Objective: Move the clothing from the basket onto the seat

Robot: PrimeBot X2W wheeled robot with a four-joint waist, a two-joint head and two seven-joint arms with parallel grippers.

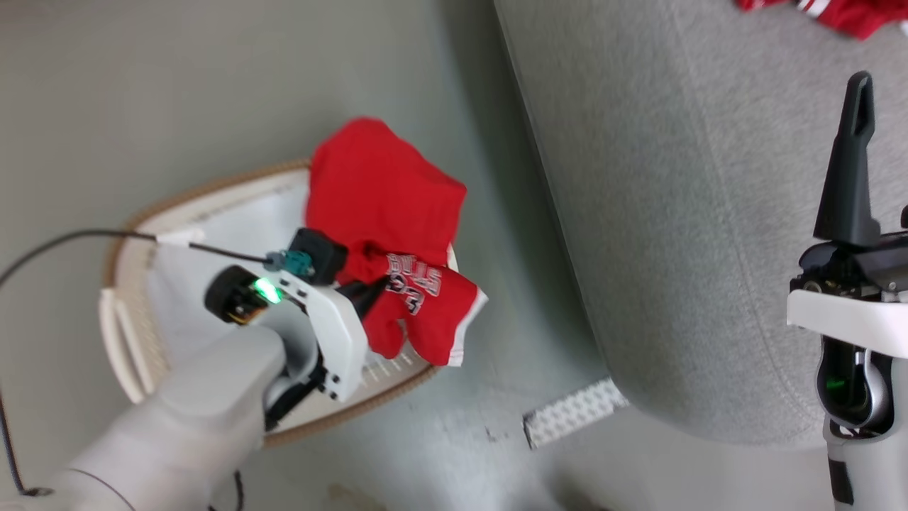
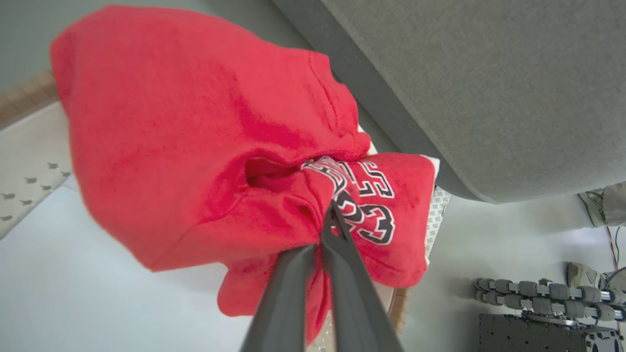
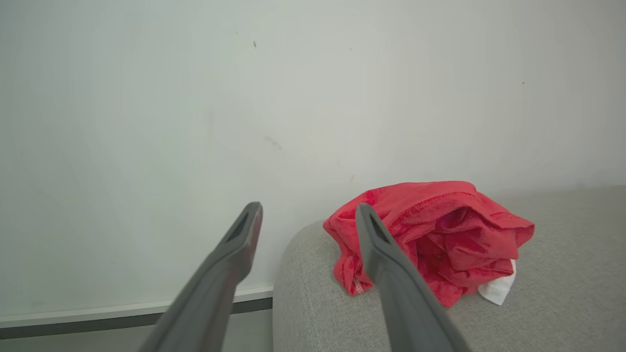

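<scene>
A red garment (image 1: 386,191) with white lettering and the number 23 (image 2: 376,215) hangs bunched over the right end of the cream basket (image 1: 213,190). My left gripper (image 2: 328,220) is shut on its folds near the lettering, and the cloth drapes past the basket's rim toward the floor. The grey seat (image 1: 695,213) stands to the right of the basket. A second red garment (image 3: 440,244) with white trim lies crumpled on the seat (image 3: 547,303) near its far corner. Above the seat, my right gripper (image 3: 308,211) is open and holds nothing, with that garment just beyond its fingers.
A pale pad (image 1: 177,305) lines the basket's bottom. On the floor between basket and seat lies a white perforated strip (image 1: 574,413). A black cable (image 1: 71,238) runs to my left wrist. A person's shoe (image 2: 594,208) and a segmented cable chain (image 2: 538,289) are beyond the seat's corner.
</scene>
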